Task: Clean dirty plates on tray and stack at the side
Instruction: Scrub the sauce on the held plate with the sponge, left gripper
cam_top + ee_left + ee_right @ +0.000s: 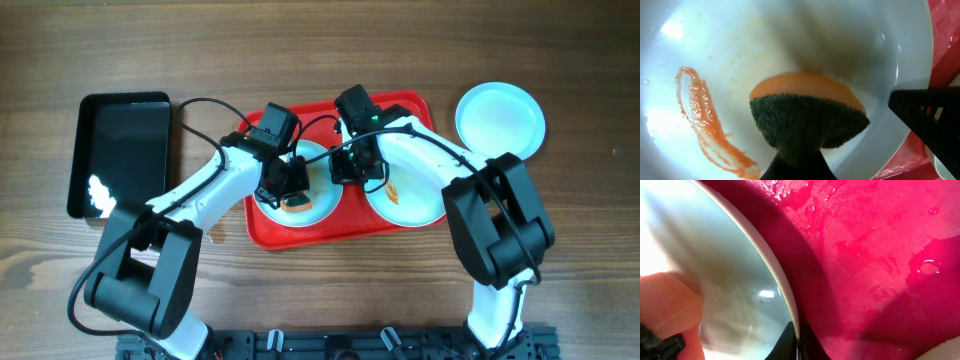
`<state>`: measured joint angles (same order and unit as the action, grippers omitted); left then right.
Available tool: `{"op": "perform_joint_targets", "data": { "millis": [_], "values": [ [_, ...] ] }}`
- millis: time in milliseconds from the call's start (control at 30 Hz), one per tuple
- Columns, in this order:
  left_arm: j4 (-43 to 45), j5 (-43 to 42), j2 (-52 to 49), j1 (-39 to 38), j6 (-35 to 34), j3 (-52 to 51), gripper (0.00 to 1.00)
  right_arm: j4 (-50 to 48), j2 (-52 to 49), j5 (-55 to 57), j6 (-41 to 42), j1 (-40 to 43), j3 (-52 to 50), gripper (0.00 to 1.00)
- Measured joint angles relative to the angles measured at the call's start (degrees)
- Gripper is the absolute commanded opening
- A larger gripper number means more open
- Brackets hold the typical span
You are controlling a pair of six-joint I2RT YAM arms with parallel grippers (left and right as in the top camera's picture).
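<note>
**Sponge on a smeared plate, rim held from the other side**

From above, the red tray (330, 232) is seen in the middle of the wooden counter (580, 250). Two plates are lying on it. The first plate (322, 198) is in the left half of the tray and the second plate (420, 205) in the right half, with an orange sauce mark (392, 190) on it. The third plate (500, 120) is placed off the tray, just beside its far right corner, and looks clean. A black tray (120, 150) is found well apart to the left of the red tray. The left fingers (290, 188) are lowered over the first plate, and an orange sponge (297, 204) is pinched in them. The right fingers (352, 168) are set at the right edge of the same plate.

In the left wrist view, the sponge is pressed on the inside of the first plate, its dark green side towards the camera. A long orange-red streak (705, 125) is seen on the plate, beside the sponge and not touched by it.

In the right wrist view, the white rim of the first plate is pinched between the two dark finger tips. Wet red tray floor is seen beside it.
</note>
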<state>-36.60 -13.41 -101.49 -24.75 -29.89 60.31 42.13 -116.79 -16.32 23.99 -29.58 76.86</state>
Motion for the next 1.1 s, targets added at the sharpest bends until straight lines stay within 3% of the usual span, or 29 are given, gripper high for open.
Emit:
{"op": "perform_joint_targets", "data": {
  "millis": [767, 1100],
  "values": [
    [0.0, 4.9, -2.8, -0.3, -2.1, 0.2, 0.04, -0.4, 0.0, -0.2, 0.5, 0.0, -0.2, 0.04],
    [-2.7, 21.4, -2.8, -0.8, -2.2, 1.0, 0.04, -1.2, 0.0, -1.0, 1.3, -0.5, -0.3, 0.04]
  ]
}}
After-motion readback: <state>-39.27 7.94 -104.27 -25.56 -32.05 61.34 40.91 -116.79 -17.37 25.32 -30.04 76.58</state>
